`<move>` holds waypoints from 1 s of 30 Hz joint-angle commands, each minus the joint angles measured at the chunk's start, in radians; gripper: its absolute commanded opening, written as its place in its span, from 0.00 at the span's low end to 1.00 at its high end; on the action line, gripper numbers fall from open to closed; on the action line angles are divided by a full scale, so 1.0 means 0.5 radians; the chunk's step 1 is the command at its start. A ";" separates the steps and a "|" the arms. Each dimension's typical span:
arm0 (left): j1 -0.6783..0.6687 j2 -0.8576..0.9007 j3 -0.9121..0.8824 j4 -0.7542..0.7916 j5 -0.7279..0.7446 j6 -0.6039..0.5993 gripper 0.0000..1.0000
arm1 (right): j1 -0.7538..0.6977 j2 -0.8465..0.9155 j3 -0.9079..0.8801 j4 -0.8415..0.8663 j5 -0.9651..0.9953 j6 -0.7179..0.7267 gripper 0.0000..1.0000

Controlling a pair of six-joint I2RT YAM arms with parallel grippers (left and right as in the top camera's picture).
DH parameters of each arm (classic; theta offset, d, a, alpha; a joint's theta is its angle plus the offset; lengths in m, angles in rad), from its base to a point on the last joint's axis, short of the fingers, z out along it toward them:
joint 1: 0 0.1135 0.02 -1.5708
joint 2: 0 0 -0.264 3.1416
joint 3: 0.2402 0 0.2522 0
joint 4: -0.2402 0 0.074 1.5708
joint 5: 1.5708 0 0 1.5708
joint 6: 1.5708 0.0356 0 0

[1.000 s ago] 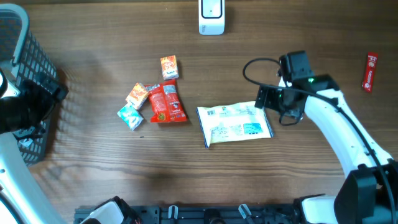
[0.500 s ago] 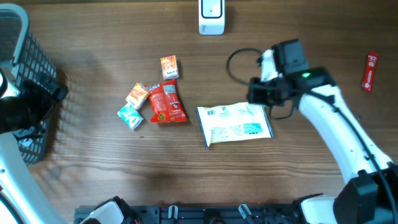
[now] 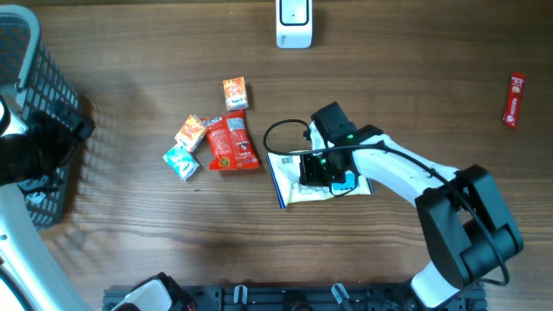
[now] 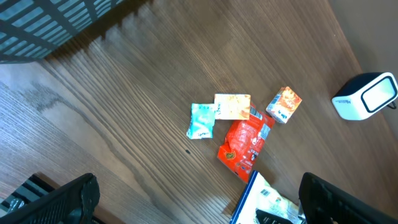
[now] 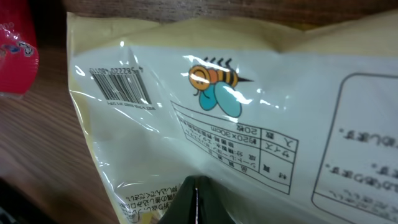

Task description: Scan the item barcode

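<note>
Right pincer (image 5: 196, 194) tips together, now over the white packet (image 3: 287, 183), moved in from its end, left pincer (image 4: 202, 200) wide apart

Lighting: bright and even across your wooden table (image 3: 130, 242), with a soft striped shadow falling right of the wire basket (image 3: 34, 78).
Glare: white streaks on the pale packet (image 5: 205, 124), right wrist view.
Focus: your overhead and left wrist views are sharp; the right wrist close-up is soft along the bottom edge.
</note>
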 commanded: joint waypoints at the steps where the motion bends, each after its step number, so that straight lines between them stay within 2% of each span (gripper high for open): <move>1: 0.008 -0.001 0.002 0.005 -0.004 0.011 1.00 | -0.056 0.024 0.053 -0.091 -0.049 0.035 0.04; 6: 0.008 -0.001 0.002 0.005 -0.005 0.011 1.00 | -0.126 -0.177 0.218 -0.343 -0.056 -0.025 0.04; 12: 0.008 -0.001 0.002 0.005 -0.005 0.011 1.00 | -0.109 -0.311 0.256 -0.275 -0.374 -0.076 0.04; 18: 0.008 -0.001 0.002 0.005 -0.005 0.011 1.00 | -0.049 -0.243 0.205 -0.229 -0.409 -0.058 0.04; 24: 0.008 -0.001 0.002 0.005 -0.005 0.011 1.00 | 0.026 -0.071 0.052 -0.008 -0.415 0.124 0.04; 30: 0.008 -0.001 0.002 0.005 -0.005 0.011 1.00 | 0.027 0.128 0.014 -0.038 -0.378 0.165 0.04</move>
